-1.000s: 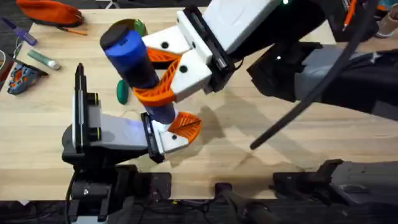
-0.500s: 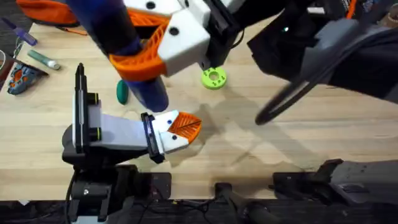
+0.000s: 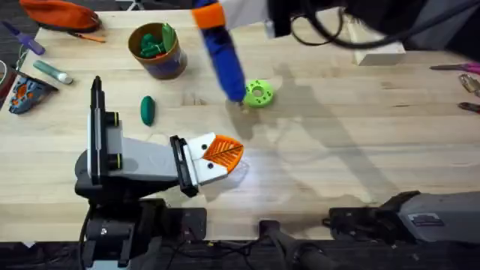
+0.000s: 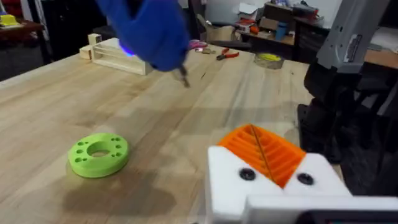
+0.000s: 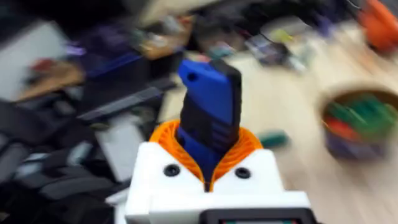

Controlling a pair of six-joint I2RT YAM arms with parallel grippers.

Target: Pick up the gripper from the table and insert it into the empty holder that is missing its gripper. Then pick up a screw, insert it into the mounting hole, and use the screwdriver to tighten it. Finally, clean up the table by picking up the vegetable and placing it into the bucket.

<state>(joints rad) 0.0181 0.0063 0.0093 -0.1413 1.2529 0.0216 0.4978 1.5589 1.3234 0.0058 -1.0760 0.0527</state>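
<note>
Overhead: bucket (image 3: 157, 51), label unreadable.

Bright, even light is falling from above; the right wrist view is smearing heavily with motion blur.

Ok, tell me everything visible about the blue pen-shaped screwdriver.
The bright blue pen-shaped screwdriver looks like smooth plastic, with a thin metal bit at its tip. It hangs tilted, bit down, the tip beside the round lime-green disc. The right wrist view shows a dark ribbed section on its body, clamped between the orange ribbed pads of the right gripper.
</note>
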